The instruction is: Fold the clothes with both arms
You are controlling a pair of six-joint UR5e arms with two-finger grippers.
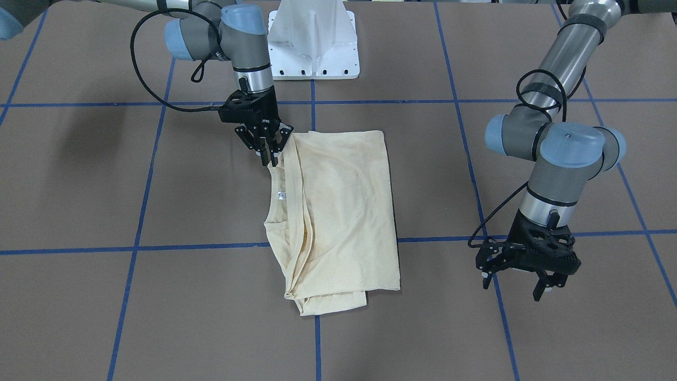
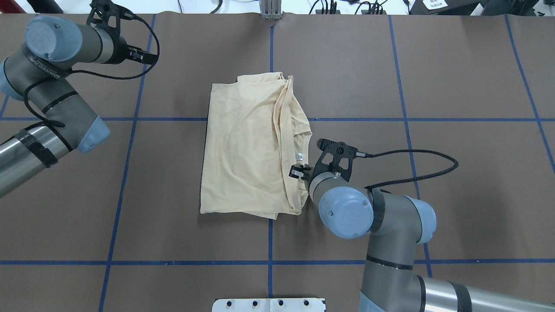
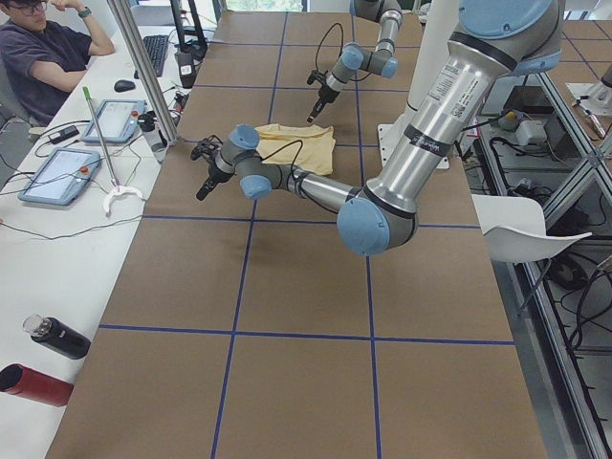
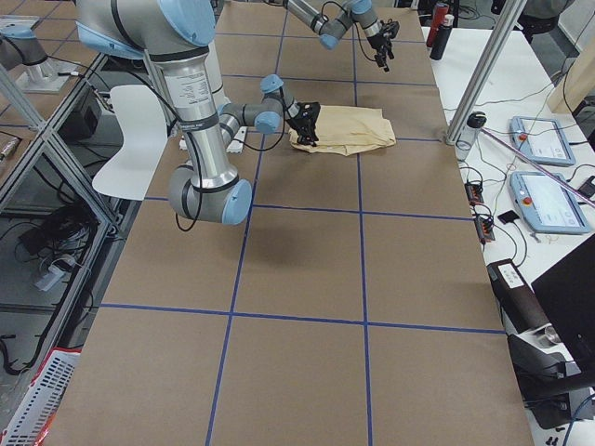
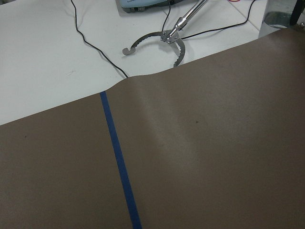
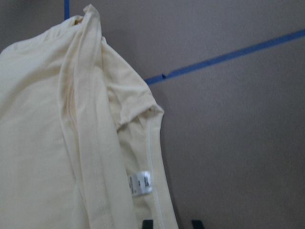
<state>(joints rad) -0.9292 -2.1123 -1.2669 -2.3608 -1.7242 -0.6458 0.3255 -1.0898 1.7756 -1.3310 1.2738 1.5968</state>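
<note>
At the centre of the brown tabletop [image 2: 412, 195], seen from overhead, lies the cream-yellow T-shirt [image 2: 247, 147]. It is folded into a rough upright rectangle with plain fabric uppermost. Its layered edges and neck opening are gathered along the 3 o'clock side, where the small white neck label [image 2: 298, 155] shows just inside the collar. A blue tape line [image 2: 433, 119] meets that side of the shirt, and another disappears under its 12 o'clock edge.

The right end effector [image 1: 269, 157] is down at the shirt's 4 o'clock edge, just below the label. Its fingers are drawn close, yet the wrist view shows the two dark fingertips [image 6: 148, 223] narrowly apart. The collar rim runs between them, so it is not clamped on the cloth.

The left end effector [image 1: 515, 286] is well apart, at 10 o'clock from the shirt in the overhead view. It hangs over bare tabletop with its fingers spread wide and nothing between them.

A white pedestal base [image 2: 269, 305] sits at 6 o'clock, at the frame's edge.
</note>
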